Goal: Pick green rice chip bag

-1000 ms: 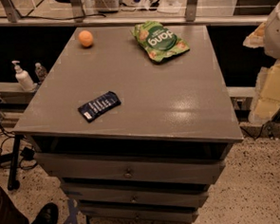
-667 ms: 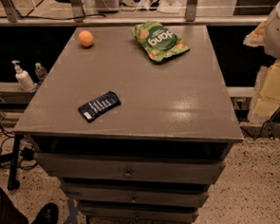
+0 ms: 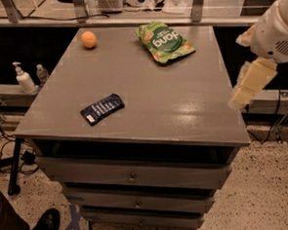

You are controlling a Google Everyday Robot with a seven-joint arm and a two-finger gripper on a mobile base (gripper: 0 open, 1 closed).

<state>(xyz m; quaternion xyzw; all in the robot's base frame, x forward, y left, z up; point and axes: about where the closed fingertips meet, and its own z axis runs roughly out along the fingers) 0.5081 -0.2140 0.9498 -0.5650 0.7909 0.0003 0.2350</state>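
Toward the far side of the surface (image 3: 172, 100), the green rice chip bag (image 3: 165, 41) lies flat, label up, well apart from the orange (image 3: 88, 40) and the dark blue packet (image 3: 102, 109), so a grasp from above looks unobstructed. The gripper (image 3: 251, 83) hangs off the surface's right edge, well apart from the bag, probably staged for the reach. It is spread wide open.

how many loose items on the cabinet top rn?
3: green rice chip bag at far right, orange at far left, dark blue packet front left. Nothing appears hidden. Gripper hangs beside the cabinet, off its right edge, apart from all three.
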